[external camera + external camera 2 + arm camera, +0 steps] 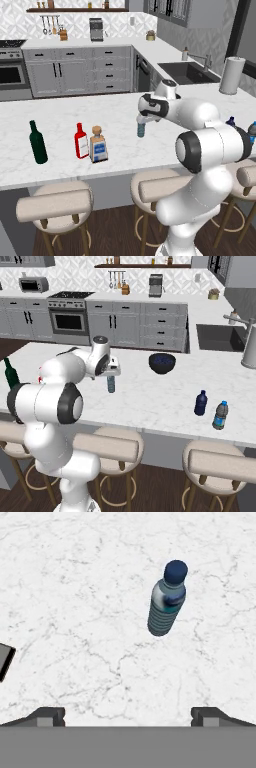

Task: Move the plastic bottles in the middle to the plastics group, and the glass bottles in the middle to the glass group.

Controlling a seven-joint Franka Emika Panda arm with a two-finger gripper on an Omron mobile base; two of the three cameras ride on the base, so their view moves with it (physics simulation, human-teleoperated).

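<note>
While the white arm reaches out over the marble tabletop (60,112), its tool (128,716) hangs above the slim pale water bottle (141,129), which stands upright near the middle of the tabletop. From the hand camera that bottle (167,599) sits ahead of the two finger tips (47,716), which stand wide apart with nothing between them; the tool grips nothing.

Taking the water bottle as the landmark: well to its left in the left base view stand three bottles in a loose row. Nearest is the square pale tan bottle with a cork stopper (98,145), just beside it the flat red bottle (81,141), and farther left the tall dark green wine bottle (38,143). The pale tan and red bottles are close together; whether they touch I cannot tell.

Well to the right of the water bottle, in the right base view, stands the squat dark navy bottle (200,403), and just past it the blue bottle with a pale label band (220,415), near the front edge. Behind and right of the water bottle sits a dark bowl (162,363).
</note>
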